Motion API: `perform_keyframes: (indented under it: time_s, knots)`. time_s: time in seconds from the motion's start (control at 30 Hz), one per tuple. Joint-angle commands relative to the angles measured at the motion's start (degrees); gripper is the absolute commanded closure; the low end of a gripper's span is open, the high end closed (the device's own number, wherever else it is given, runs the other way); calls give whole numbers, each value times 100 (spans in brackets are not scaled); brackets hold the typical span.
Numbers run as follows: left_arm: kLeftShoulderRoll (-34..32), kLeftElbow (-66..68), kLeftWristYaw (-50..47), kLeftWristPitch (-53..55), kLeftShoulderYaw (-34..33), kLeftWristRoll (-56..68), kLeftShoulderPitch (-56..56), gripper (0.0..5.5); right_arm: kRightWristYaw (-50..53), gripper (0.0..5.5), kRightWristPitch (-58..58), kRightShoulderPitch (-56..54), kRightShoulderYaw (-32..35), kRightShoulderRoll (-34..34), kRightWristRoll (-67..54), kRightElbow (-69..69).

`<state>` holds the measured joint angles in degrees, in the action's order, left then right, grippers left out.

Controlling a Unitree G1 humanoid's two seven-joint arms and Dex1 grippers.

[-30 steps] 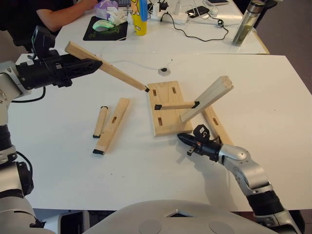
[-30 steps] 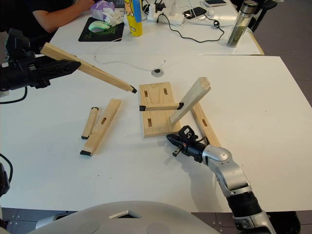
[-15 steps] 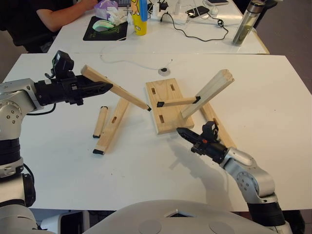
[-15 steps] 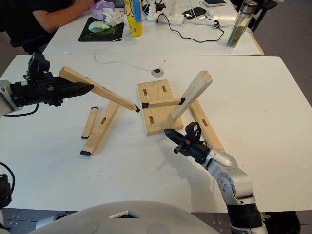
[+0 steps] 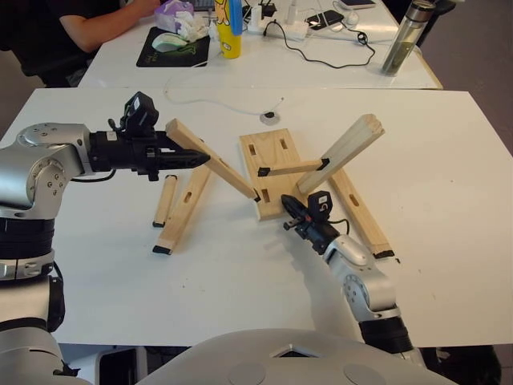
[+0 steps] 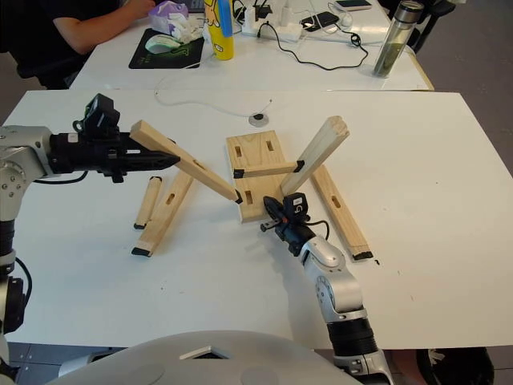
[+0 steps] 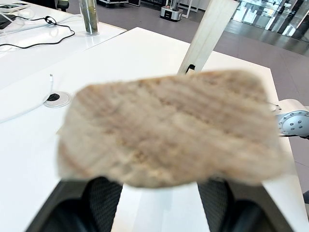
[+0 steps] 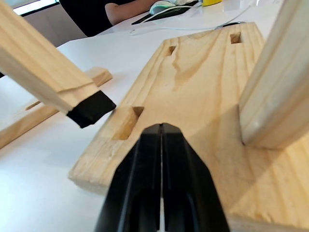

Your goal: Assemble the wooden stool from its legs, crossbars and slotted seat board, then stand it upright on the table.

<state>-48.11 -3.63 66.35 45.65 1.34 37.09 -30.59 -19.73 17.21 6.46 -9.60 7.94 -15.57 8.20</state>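
Lowered leg (image 5: 228, 171) ends seemingly beside right gripper (image 5: 288, 211).

Office-type workspace: white tables (image 5: 449, 144), mouse pad (image 5: 192, 54) with mouse (image 5: 166, 42), power strip (image 5: 292, 30) with cables (image 5: 321, 58), drink bottle (image 5: 403, 36), cable port (image 5: 270, 119) in tabletop.

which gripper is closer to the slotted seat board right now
Right. The right gripper sits shut at the near edge of the seat board; the left gripper is off to its left, holding a leg.

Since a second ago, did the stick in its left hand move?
Yes. The leg came nearer, from the far corner of the seat board to its near slot.
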Motion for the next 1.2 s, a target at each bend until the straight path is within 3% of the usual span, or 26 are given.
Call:
perform_keyframes:
  time_s: [0.03, 0.63, 1.2]
  knots:
    - [3, -72, 106, -34, 91, -80, -257, 343, 222, 550, 197, 106, -61, 105, 398, -326]
    - [305, 157, 218, -738, 751, -939, -518, 343, 166, 550, 371, 48, -154, 64, 543, -533]
    - [348, -3, 116, -630, 1280, -1477, -1017, 343, 200, 550, 493, 22, -254, 92, 635, -497]
